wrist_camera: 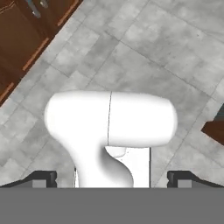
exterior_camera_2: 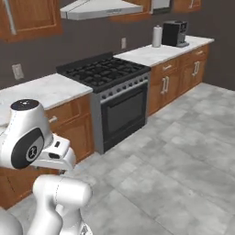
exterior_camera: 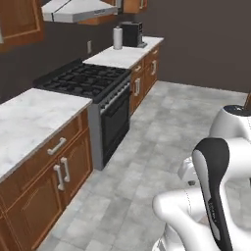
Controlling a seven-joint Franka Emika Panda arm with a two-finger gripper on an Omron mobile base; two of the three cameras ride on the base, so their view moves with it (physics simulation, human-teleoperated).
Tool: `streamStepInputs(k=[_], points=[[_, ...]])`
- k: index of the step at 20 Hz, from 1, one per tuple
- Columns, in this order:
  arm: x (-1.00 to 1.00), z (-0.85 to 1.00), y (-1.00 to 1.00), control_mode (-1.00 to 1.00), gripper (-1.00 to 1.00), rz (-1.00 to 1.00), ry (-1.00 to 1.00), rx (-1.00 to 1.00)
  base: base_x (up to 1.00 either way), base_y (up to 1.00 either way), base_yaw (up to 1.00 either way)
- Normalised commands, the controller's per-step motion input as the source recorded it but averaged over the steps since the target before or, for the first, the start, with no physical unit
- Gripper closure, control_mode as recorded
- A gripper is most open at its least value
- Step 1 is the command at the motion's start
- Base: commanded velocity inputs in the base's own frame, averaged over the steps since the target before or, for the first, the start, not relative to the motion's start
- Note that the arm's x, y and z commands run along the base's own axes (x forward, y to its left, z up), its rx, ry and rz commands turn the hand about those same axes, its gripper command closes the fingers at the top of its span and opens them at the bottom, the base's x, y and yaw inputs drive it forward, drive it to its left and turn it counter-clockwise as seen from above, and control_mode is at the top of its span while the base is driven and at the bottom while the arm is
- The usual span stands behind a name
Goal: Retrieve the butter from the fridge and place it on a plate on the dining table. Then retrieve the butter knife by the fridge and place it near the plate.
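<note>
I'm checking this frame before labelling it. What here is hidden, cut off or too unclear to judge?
- Range hood: top cut by the frame edge in both base views.
- Coffee machine: too small and blurred for detail.
- Floor under the hand: hidden by the robot's own body in the hand view.
- Gripper: only the tips show, jaws wide apart, nothing visible between them.

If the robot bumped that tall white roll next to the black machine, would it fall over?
Probably. The paper towel roll stands upright, tall and narrow, so a push near its top would likely tip it. Lying down, its round shape might roll along the counter. It looks light.
</note>
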Motion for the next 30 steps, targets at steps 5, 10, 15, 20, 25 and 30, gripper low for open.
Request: streamStepInputs(k=[5,10,15,20,25,30], points=[[0.00,0.00,0.00,1.00,-1.00,0.00,0.00,0.00,0.27,0.00,-0.99],[0.00,0.00,0.00,1.00,-1.00,0.00,0.00,0.00,0.23,0.00,-0.99],[0.00,0.00,0.00,1.00,-1.00,0.00,0.00,0.00,0.35,0.04,-0.96],[0.00,0.00,0.00,1.00,-1.00,0.00,0.00,0.00,0.60,0.21,-0.88],[0.00,0.00,0.00,1.00,-1.00,0.00,0.00,0.00,0.56,0.36,-0.83],[0.00,0.00,0.00,1.00,-1.00,0.00,0.00,0.00,0.05,0.91,-0.58]])
